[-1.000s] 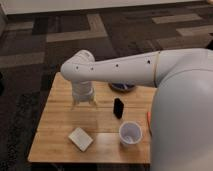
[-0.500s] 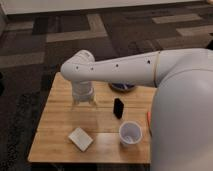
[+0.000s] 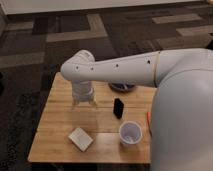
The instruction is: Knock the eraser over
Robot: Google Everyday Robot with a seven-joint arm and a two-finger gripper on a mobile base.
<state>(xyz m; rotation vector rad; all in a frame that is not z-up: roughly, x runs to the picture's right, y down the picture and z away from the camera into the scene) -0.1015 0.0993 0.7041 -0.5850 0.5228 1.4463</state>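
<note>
One black eraser [image 3: 118,107] stands upright on the tabletop [image 3: 56,125], near the pincer [image 3: 84,103] but apart from it; the pincer is partly spread.

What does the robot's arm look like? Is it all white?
Mostly! The arm is a fat, smooth white tube with a round elbow, tiny dark dots along its side and a thin orange ring near the body. The gripper is greyer, and hangs over the wooden table, near the black eraser.
</note>
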